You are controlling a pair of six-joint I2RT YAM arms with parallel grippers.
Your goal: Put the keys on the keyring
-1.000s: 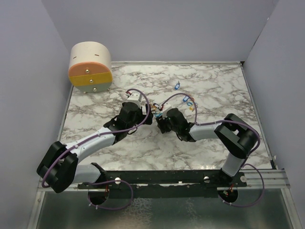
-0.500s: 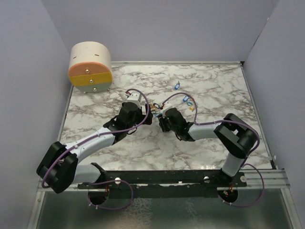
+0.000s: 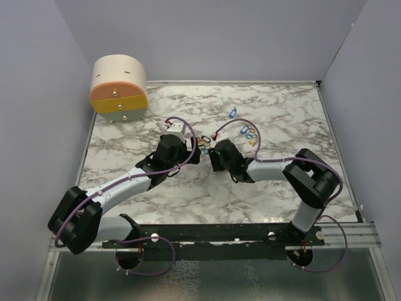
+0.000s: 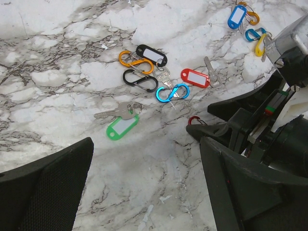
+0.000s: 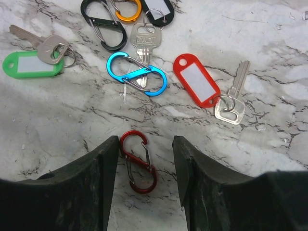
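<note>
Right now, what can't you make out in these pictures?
- Top view: keys too small to tell apart.
- Left wrist view: red clip mostly hidden by the right pincer.
- Right wrist view: black tag and orange clip cut off by the top edge.

Marble table [image 3: 282, 113] with tagged keys [image 5: 196, 79], carabiners [image 5: 137, 73], round box [image 3: 119, 88]

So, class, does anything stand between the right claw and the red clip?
Nothing visible does. The red clip lies flat on the table between the right claw's open fingers; the blue clip lies farther off, beyond the fingertips.
</note>
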